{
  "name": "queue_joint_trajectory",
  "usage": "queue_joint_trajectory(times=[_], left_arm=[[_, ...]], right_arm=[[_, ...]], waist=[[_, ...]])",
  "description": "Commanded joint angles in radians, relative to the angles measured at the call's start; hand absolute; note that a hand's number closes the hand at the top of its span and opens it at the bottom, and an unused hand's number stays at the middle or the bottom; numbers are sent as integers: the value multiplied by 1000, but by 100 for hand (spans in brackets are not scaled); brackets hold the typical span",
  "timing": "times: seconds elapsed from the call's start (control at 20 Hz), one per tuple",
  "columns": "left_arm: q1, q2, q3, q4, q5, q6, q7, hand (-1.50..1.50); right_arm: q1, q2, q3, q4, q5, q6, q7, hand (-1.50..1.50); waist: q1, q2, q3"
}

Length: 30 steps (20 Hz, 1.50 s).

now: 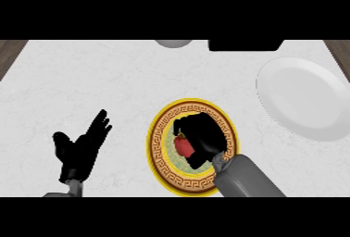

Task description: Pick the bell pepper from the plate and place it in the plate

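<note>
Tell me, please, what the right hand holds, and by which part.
The right hand curls its fingers round the red bell pepper, covering its right side.

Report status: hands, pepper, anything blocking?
Right hand curled round bell pepper over patterned plate. Left hand open, resting lower left. Nothing between pepper and white plate.

One view only: from robot head, facing steeply down, close over counter [96, 78].

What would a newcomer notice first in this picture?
The gold-patterned plate at the centre, where the right hand curls round the red bell pepper. Next, the plain white plate at the upper right, and the open left hand resting at the lower left.
</note>
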Motion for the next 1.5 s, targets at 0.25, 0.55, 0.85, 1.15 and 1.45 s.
queue_joint_trajectory(times=[0.25,0.55,0.85,1.15,1.45], left_arm=[[6,-8,-2,50,-7,-1,38,0],[-3,-23,-1,54,-2,7,56,0],[10,24,30,35,17,-36,52,0],[19,-14,14,14,-16,18,46,0],[16,2,26,37,5,-23,47,0]], right_arm=[[28,70,-26,-12,63,-211,378,150],[-70,72,-35,-87,203,-431,648,150],[-99,72,29,-143,359,-561,912,150],[-47,72,-143,-256,403,-620,900,150],[36,26,-309,-294,329,-774,738,150]], waist=[[0,10,-7],[-2,7,-7],[3,6,-7],[-9,7,-6],[-7,11,-6]])
